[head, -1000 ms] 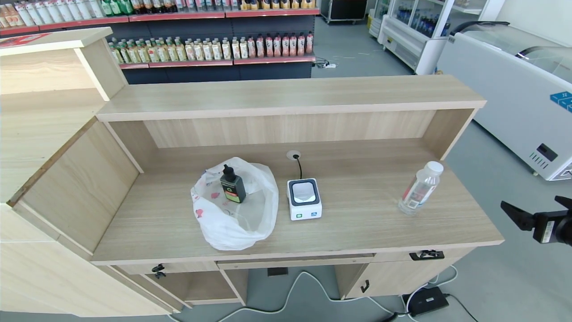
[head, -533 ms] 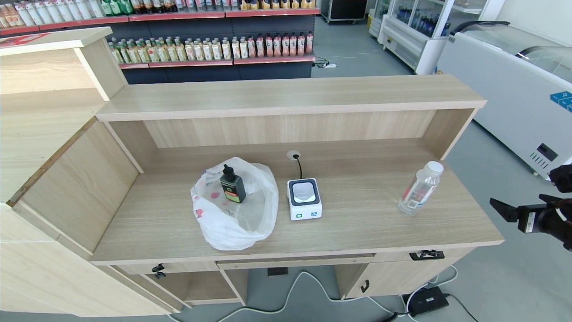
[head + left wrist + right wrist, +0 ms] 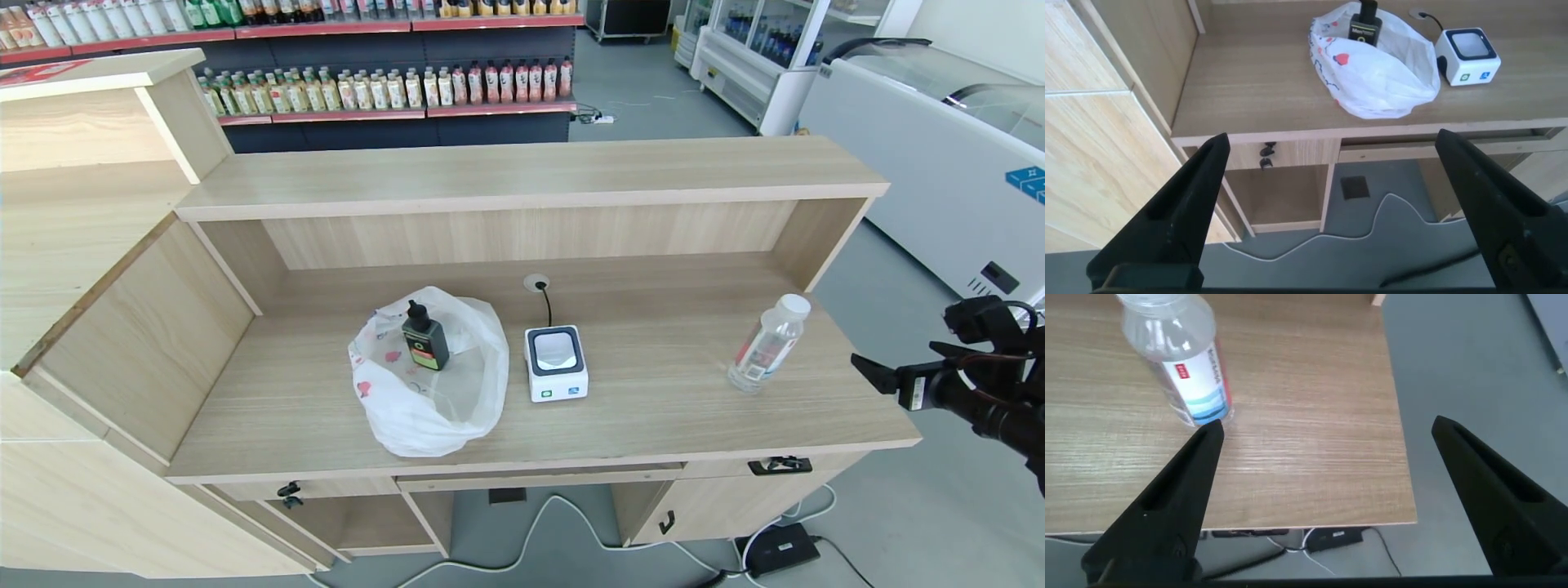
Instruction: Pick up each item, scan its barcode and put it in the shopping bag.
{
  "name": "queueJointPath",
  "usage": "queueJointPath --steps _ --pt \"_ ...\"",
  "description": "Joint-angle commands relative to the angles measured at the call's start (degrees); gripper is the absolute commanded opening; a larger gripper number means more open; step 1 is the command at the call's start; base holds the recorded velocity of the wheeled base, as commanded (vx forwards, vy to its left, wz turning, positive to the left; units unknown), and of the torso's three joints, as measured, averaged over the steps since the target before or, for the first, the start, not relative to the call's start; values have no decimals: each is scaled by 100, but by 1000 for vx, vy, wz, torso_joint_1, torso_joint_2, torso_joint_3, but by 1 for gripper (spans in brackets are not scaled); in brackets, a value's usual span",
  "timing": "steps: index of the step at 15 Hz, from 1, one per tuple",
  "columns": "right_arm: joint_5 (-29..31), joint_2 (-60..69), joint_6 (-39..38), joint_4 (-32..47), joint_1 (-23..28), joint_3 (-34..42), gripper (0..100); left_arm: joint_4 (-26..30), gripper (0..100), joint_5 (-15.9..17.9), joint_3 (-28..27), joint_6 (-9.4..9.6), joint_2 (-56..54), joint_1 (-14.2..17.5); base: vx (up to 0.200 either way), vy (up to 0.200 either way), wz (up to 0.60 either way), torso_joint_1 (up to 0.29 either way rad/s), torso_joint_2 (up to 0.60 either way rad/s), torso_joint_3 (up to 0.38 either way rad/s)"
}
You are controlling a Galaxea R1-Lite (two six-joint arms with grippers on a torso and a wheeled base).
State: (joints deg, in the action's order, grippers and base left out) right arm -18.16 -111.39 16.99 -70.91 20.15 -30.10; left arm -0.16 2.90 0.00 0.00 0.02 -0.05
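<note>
A clear water bottle (image 3: 767, 343) with a white cap stands upright near the counter's right end and appears in the right wrist view (image 3: 1180, 363). My right gripper (image 3: 902, 337) hangs open just off that right end, apart from the bottle, with its fingers (image 3: 1167, 514) spread wide around nothing. A white shopping bag (image 3: 429, 371) lies left of the white scanner (image 3: 556, 363), with a dark bottle (image 3: 424, 336) standing in it. My left gripper (image 3: 1333, 140) is open and empty, high in front of the counter, back from the bag (image 3: 1372, 61).
The wooden counter (image 3: 653, 416) has a raised shelf behind and a side wall on the left. The scanner's cable runs to a hole (image 3: 536, 283) at the back. Drawers and cables sit below the front edge. A freezer (image 3: 939, 163) stands off to the right.
My right gripper has moved left and slightly down, closer to the counter's right end and the water bottle. Everything on the counter has stayed where it was.
</note>
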Motion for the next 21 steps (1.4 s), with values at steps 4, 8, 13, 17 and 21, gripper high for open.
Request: queueJointPath --steps 4,8,13,17,21 --pt "-170 -568 23 -388 -407 -216 100 -2 100 0 0 0 -2 -4 0 0 0 0 0 0" --pt "-170 -902 129 -494 -442 -479 100 -2 100 0 0 0 -2 5 0 0 0 0 0 0" --pt "-223 -1272 111 -502 -495 -963 100 7 100 0 0 0 -2 5 0 0 0 0 0 0" --pt "-662 -1395 102 -502 -618 -1024 100 -2 100 0 0 0 -2 5 0 0 0 0 0 0" --pt "-671 -1632 102 -511 -758 -1402 100 -2 100 0 0 0 -2 5 0 0 0 0 0 0"
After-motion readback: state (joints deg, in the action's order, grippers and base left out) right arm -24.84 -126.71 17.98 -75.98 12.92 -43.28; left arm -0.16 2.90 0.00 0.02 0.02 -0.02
